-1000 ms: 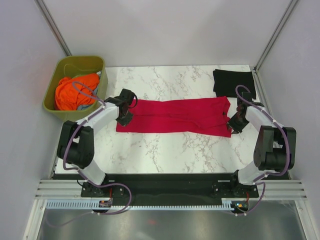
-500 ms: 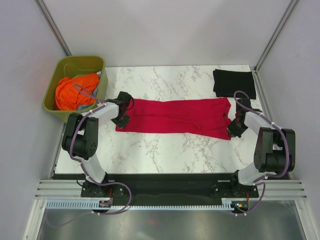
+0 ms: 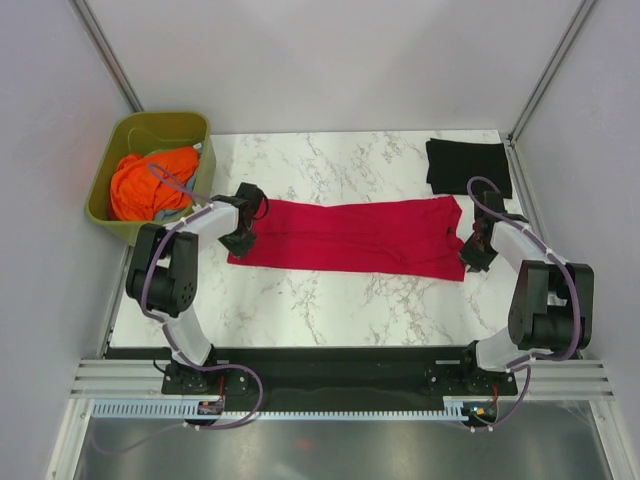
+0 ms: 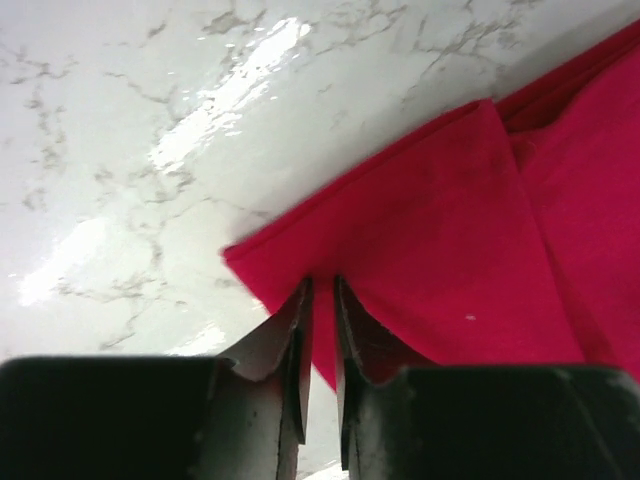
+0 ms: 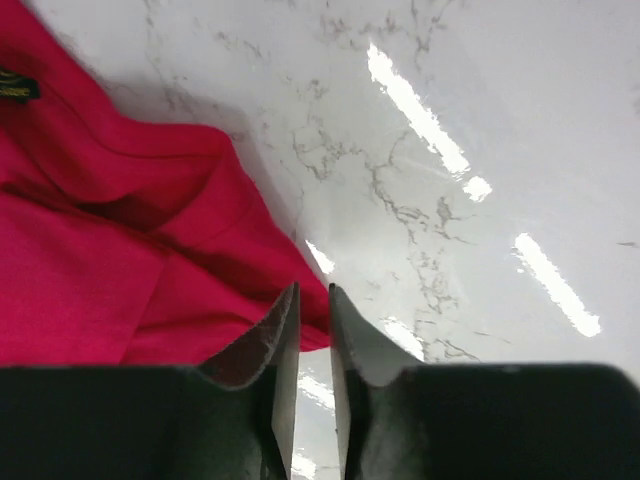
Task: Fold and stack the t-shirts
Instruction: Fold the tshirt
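My left gripper, lower now than a second ago, and right gripper (image 5: pixel 313 292) each pinch an end of the red t-shirt (image 3: pixel 350 235), jaws barely a slit apart.

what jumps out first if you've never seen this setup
A red t-shirt lies stretched in a long band across the marble table, the left fingers pinching its left end, the right fingers nearly shut at its right corner. A black t-shirt sits folded at the far right corner, and a green tub by the far left edge holds orange cloth.
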